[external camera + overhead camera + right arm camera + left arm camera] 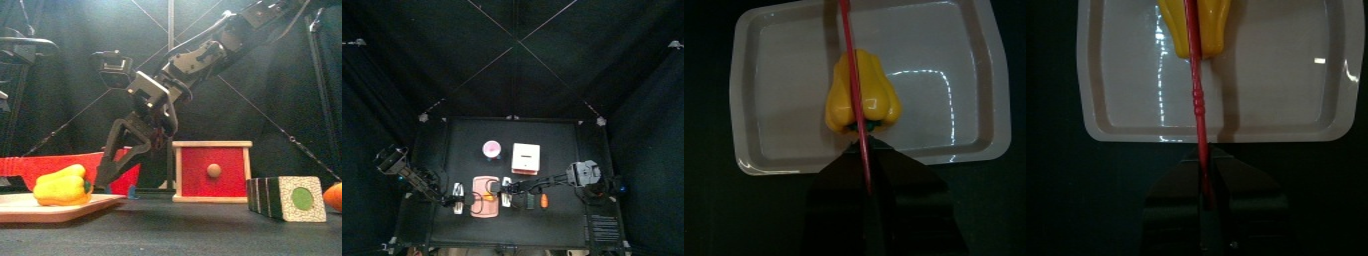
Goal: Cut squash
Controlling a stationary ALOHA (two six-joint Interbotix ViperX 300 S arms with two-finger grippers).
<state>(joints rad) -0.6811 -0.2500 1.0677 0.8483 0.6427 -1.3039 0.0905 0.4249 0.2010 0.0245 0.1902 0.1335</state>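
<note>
A yellow squash (63,186) lies on a pink tray (40,206) at the front left of the table. A long thin red knife (1197,100) runs edge-on over the squash (1193,30). In the left wrist view my left gripper (1207,165) is shut on one end of the knife. The right wrist view shows my right gripper (862,150) just behind the squash (862,92), shut on the knife (847,40). From the front, the right gripper (127,165) hangs beside the tray with the knife (54,163) stretching left above the squash.
A red-fronted wooden box (211,172) stands just right of the right gripper. Flat blocks (286,197) and an orange object (334,196) sit at the front right. A pink object (492,149) lies behind the tray (485,197).
</note>
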